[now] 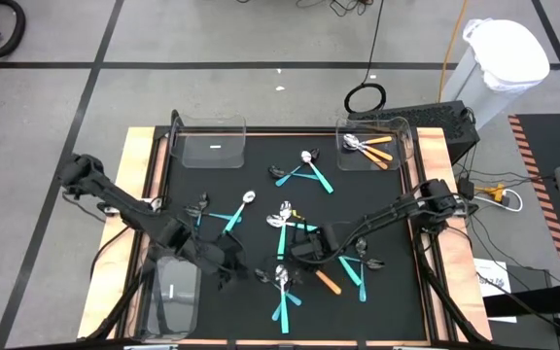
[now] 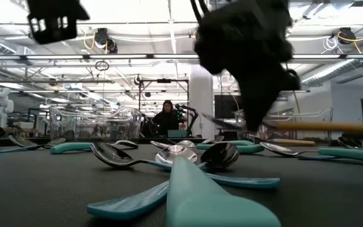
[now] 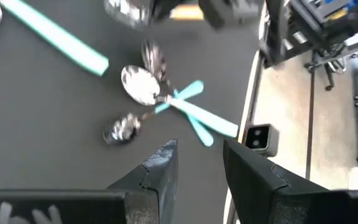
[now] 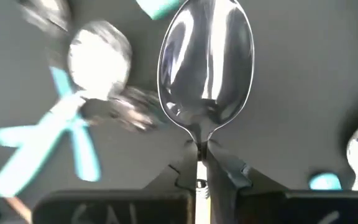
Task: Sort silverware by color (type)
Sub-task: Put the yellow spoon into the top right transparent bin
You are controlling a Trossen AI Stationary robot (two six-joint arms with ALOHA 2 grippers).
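My right gripper (image 4: 201, 163) is over the middle of the black mat (image 1: 304, 245) and is shut on a spoon with a shiny silver bowl (image 4: 207, 62). My left gripper (image 3: 197, 163) is open and hovers over the mat's near-left part (image 1: 224, 262). Just ahead of it, a cluster of teal-handled spoons (image 3: 157, 99) lies flat on the mat. More teal silverware (image 1: 309, 170) is scattered over the mat. Several orange-handled pieces (image 1: 372, 148) lie in the far right bin. My right gripper pinches the spoon between its two fingers at the narrow neck (image 4: 199, 146), just behind the bowl. The bowl sticks out past the fingertips, hollow side toward the camera. A pale yellow strip of handle (image 4: 201, 186) runs back between the fingers, so they lie along the spoon.
Clear bins stand at the mat's far left (image 1: 212, 146), far right (image 1: 397, 136) and near left (image 1: 175, 292). An orange piece (image 1: 329, 282) and teal pieces (image 1: 358, 272) lie near the right arm. A wooden rim (image 1: 436, 194) frames the mat. A person (image 2: 167, 116) sits far behind the table.
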